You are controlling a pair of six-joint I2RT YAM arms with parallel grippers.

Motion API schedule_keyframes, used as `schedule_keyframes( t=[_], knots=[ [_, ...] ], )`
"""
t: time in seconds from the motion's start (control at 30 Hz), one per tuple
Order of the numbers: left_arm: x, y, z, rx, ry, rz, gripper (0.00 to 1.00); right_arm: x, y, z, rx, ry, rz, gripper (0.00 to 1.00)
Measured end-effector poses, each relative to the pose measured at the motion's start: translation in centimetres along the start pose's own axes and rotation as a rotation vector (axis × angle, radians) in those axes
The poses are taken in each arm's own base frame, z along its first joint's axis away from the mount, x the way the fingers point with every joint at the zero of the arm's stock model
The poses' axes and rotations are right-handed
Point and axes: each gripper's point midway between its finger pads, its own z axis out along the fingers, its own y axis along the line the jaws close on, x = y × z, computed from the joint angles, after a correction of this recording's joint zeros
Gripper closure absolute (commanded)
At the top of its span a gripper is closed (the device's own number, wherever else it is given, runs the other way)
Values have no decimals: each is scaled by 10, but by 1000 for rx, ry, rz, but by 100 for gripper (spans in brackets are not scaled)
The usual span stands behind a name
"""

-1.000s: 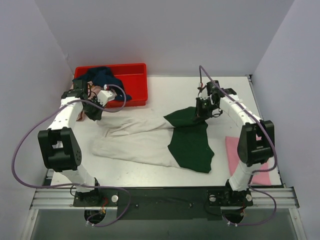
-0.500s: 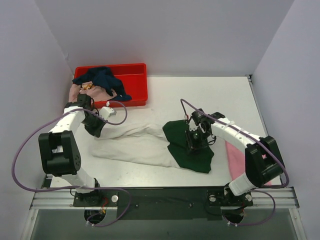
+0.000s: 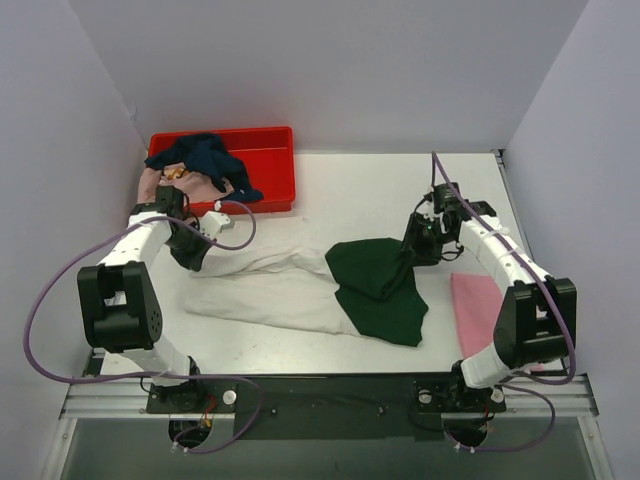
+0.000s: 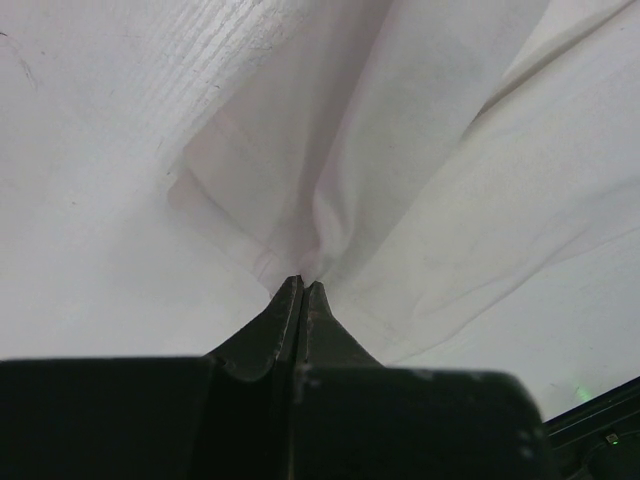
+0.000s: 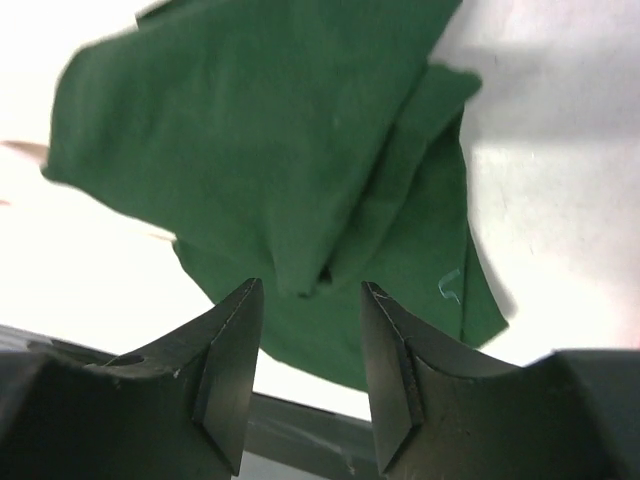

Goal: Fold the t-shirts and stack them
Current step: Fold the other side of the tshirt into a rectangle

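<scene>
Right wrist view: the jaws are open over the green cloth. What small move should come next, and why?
Probably lower the right gripper and close on the bunched green cloth just ahead of it. Its jaws stand open and empty, that cloth lies rumpled over itself, and the left gripper is pinched shut on the white cloth.

Overhead view shares t-shirt (image 3: 280, 290) with close wrist views
</scene>
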Motion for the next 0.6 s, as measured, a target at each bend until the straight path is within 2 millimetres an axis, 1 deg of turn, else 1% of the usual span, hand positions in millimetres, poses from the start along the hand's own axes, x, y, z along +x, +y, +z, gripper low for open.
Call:
schedule_keyframes(
  t=[0.1,0.17,0.23,0.3,0.4,0.6],
  knots=[
    [-2,0,0,-2,-2,4,100,-20,4,13,23,-26,47,67],
    [-2,0,0,-2,-3,5,100,-29,5,20,34,-31,73,70],
    [-2,0,0,-3,-4,4,100,-34,8,28,38,-29,92,70],
    [-2,0,1,-3,-4,3,100,-33,6,35,52,-13,114,70],
    [-2,0,0,-4,-5,3,100,-25,4,43,84,19,133,66],
    [-6,4,-2,-15,-14,6,100,-18,3,46,106,43,142,65]
  ],
)
